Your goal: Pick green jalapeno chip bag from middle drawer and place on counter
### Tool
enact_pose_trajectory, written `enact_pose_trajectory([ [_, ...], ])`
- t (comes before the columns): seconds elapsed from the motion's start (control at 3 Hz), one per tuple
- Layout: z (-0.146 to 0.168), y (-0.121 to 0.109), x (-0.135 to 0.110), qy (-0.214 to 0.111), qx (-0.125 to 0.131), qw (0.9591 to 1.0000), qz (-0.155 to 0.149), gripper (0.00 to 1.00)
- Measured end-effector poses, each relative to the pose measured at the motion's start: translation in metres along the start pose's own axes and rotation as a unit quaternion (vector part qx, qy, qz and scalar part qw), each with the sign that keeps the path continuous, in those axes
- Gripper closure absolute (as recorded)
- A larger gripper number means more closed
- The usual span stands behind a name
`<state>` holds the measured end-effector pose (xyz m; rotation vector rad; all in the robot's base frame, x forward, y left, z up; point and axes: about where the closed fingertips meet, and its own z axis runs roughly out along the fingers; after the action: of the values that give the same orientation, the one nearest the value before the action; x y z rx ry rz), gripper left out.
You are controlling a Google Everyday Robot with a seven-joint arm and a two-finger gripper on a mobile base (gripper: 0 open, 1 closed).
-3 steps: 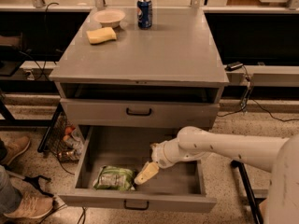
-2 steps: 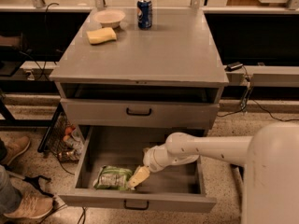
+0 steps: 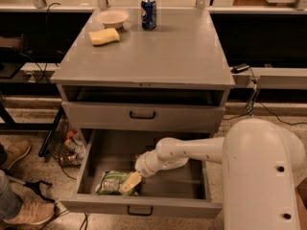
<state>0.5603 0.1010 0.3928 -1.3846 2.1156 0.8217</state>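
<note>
The green jalapeno chip bag (image 3: 111, 181) lies flat in the front left of the open middle drawer (image 3: 144, 206), a wide grey tray with a black pull handle. My gripper (image 3: 130, 182) reaches down into the drawer on the white arm and sits at the bag's right edge, its pale fingertips touching or overlapping the bag. The counter (image 3: 163, 51) is the flat grey top of the cabinet above.
On the counter stand a yellow sponge (image 3: 104, 36), a white bowl (image 3: 112, 17) and a blue soda can (image 3: 148, 13) at the back. A shut drawer (image 3: 142, 115) sits above the open one. A person's shoes (image 3: 17, 152) and a wire basket (image 3: 62, 140) are at left.
My gripper has moved left and slightly forward across the drawer, from beside the bag to its right edge. The bag has not visibly moved.
</note>
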Motion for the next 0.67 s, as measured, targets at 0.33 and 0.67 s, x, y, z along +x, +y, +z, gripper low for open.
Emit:
enact_pose_trajectory([
  [0.33,0.0146,-0.0028,-0.0005,-0.003,-0.004,1.0000,0.006,0.19],
  [0.67,0.0136,-0.0019,-0.0021,-0.007,-0.002,1.0000,0.006,0.42],
])
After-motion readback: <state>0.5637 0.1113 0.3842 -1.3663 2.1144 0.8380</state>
